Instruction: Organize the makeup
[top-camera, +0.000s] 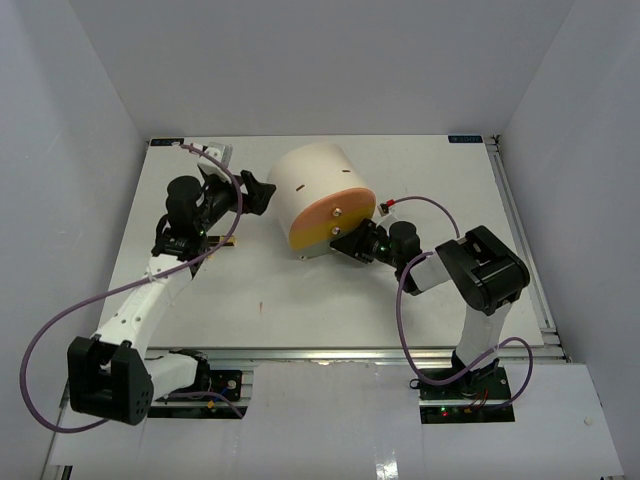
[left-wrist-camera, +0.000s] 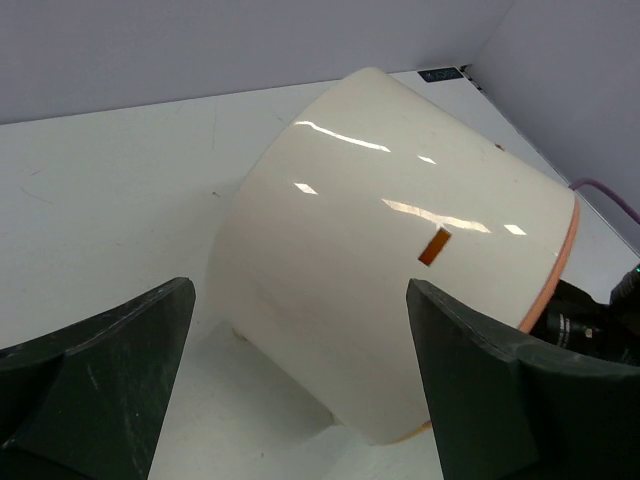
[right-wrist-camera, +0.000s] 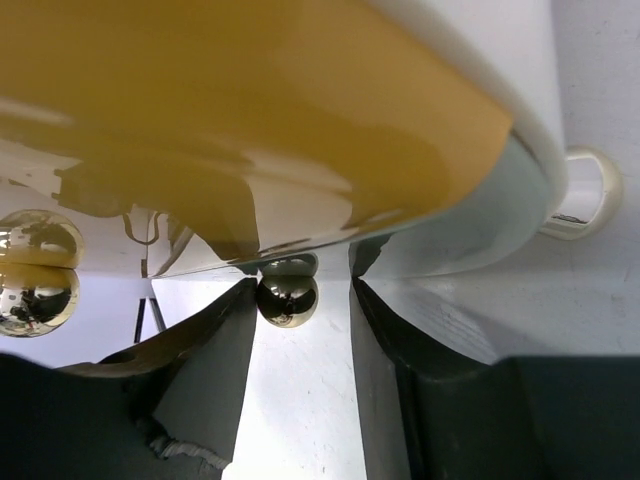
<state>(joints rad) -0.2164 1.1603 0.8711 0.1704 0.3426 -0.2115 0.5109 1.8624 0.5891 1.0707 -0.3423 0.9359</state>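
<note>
The big cream cylinder organiser (top-camera: 318, 195) lies tilted near the table's middle, its drawer face towards me. My left gripper (top-camera: 262, 192) is open and empty at its left flank; the cream wall (left-wrist-camera: 380, 260) fills the left wrist view between my wide-apart fingers (left-wrist-camera: 120, 360). My right gripper (top-camera: 345, 238) is at the drawer face. In the right wrist view its jaws (right-wrist-camera: 300, 290) stand round a small gold ball knob (right-wrist-camera: 287, 300) under the yellow drawer front (right-wrist-camera: 250, 100), with a gap on the right. A short gold-and-black bar (top-camera: 228, 243) lies below my left wrist. Palettes and sponges are out of view.
A second gold knob (right-wrist-camera: 35, 240) shows at the left of the right wrist view. My right wrist's camera is right of the organiser, seen from above (top-camera: 386, 209). A small dark label (top-camera: 215, 155) sits at the back left. White walls enclose the table.
</note>
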